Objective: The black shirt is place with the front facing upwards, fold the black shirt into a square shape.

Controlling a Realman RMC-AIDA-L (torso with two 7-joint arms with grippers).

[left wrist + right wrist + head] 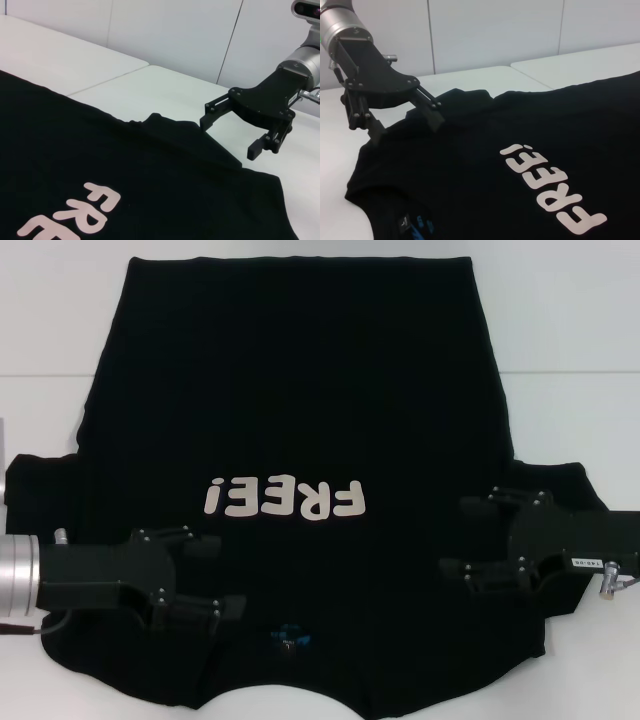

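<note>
From the head view, the black shirt (300, 420) lies spread flat on the white table (570, 320), front up, collar at the near edge, hem far, the "FREE!" lettering (285, 499) across its middle. No fold looks made yet, so I judge this the opening step: both arms poised over the near shoulders. The left gripper (218, 575) sits over the near-left shoulder area, jaws spread wide, empty. The right gripper (468, 537) mirrors it on the near right, also spread, holding nothing.

Over to the left wrist view: the right gripper (230, 135) hovers just above the sleeve, fingers parted, no cloth between them.

The right wrist view shows the left gripper (405, 127) parted too, its tips above the fabric by the shoulder; the blue neck label (422, 225) peeks out nearby.

Next move, I reckon: drop, pinch a layer each side, lift together.
</note>
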